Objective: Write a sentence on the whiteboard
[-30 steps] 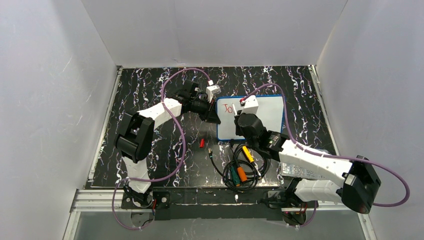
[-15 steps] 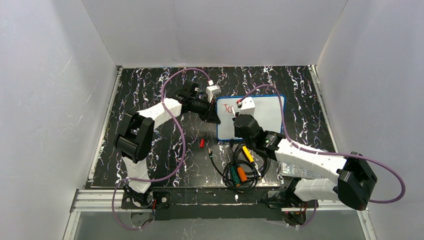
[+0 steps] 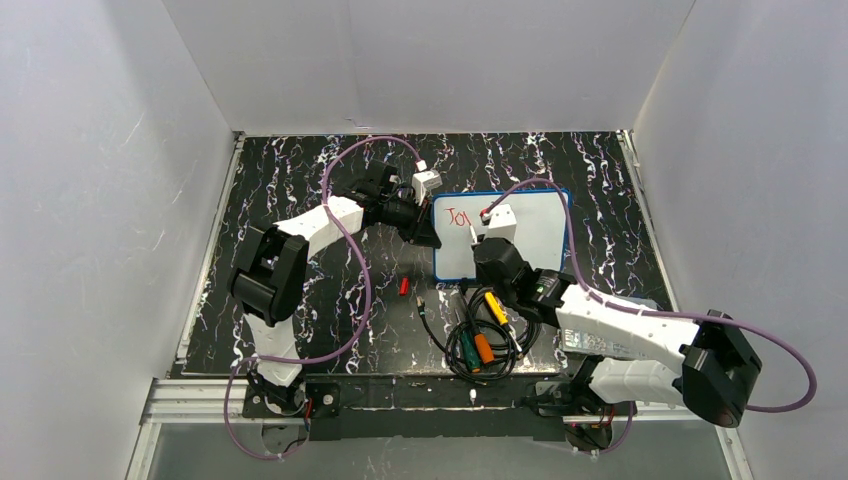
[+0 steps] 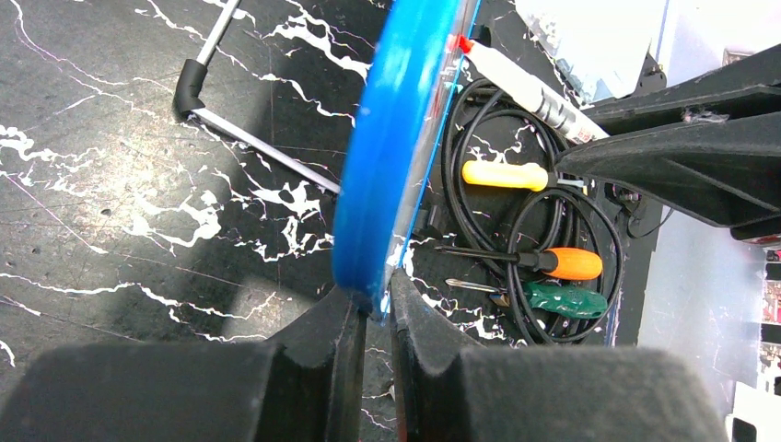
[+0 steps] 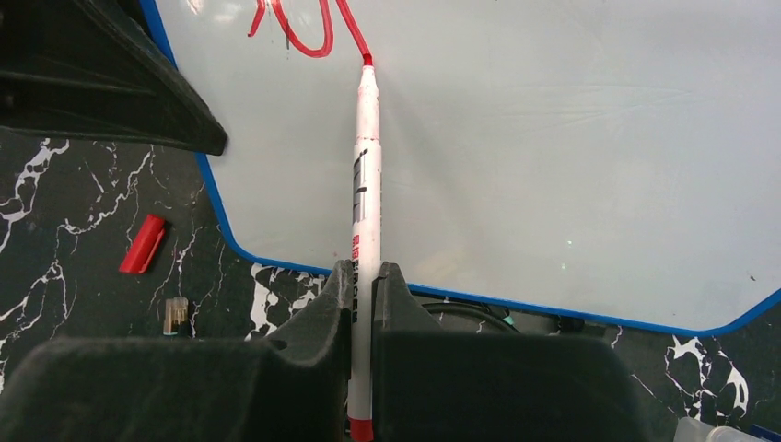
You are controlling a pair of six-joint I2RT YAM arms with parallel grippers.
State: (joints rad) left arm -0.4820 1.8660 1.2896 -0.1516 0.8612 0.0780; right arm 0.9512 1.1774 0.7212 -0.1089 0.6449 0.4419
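Top view: writing step in hand, only the first red letters of the sentence (image 3: 458,216) down, at the far-left corner of the whiteboard (image 3: 540,225), lying on the table mid-right, long axis left-right. Left wrist: left gripper (image 4: 373,308) pinching the board's blue rim, bracing it. Right wrist: right gripper (image 5: 364,276) clamped on the marker (image 5: 367,157), long axis pointing straight away from the fingers, tip at the last stroke's end, seemingly touching. Next, probably: drag tip rightward with light contact, form next letter.
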